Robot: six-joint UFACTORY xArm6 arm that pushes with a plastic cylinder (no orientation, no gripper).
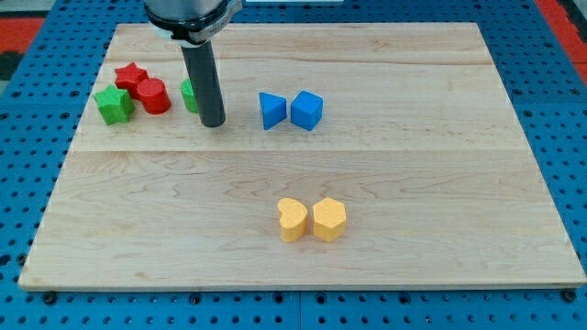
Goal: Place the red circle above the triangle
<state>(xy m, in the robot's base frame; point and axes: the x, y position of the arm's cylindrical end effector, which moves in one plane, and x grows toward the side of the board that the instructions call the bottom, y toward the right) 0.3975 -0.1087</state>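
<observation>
The red circle (153,95) lies near the board's upper left, touching a red star (131,77) above-left and next to a green star (114,104) at its left. The blue triangle (272,110) lies slightly left of centre-top, touching a blue cube (307,110) on its right. My tip (213,123) rests on the board between the red circle and the blue triangle, right beside a green block (190,94) that the rod mostly hides.
A yellow heart (292,220) and a yellow hexagon (329,219) lie side by side in the lower middle. The wooden board (440,183) sits on a blue perforated table (569,110).
</observation>
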